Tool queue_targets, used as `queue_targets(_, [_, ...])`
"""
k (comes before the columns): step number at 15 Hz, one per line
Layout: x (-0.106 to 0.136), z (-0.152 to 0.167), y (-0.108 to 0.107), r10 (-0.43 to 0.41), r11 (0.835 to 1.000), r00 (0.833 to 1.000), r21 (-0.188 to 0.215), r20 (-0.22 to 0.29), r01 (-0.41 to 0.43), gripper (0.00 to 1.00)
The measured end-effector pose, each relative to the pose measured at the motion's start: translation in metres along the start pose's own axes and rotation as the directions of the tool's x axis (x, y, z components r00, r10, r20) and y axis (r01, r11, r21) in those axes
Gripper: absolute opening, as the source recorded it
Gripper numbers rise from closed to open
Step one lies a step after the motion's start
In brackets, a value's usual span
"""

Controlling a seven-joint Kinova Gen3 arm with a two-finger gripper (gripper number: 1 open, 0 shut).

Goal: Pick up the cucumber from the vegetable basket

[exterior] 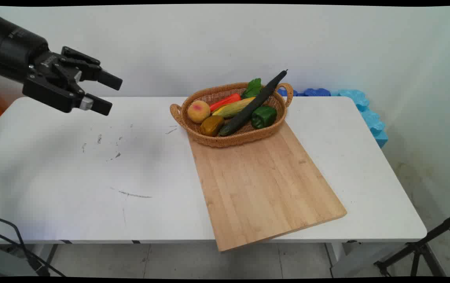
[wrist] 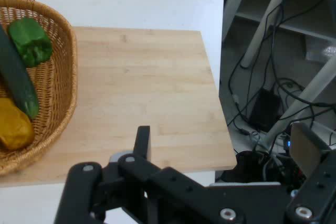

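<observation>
**Gripper high and empty, left of the basket**

White wall backed the table (exterior: 91, 177). Well left of the basket (exterior: 209, 139), the gripper (exterior: 107, 93) hovered, fingers spread, holding nothing (any approach would need care). In front of the basket's near rim lay the cutting board (exterior: 264, 184).

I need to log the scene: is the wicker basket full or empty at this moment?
Full. The wicker basket holds a peach, a long cucumber, a green pepper and other vegetables, piled to its rim.

White wall (exterior: 217, 43), white table (exterior: 71, 177)
</observation>
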Motion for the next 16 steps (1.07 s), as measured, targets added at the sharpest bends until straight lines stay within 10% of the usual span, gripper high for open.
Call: queue_targets(16, [0.032, 0.032, -0.007, -0.011, 0.998, 1.000, 0.061, 0.028, 0.009, 1.00])
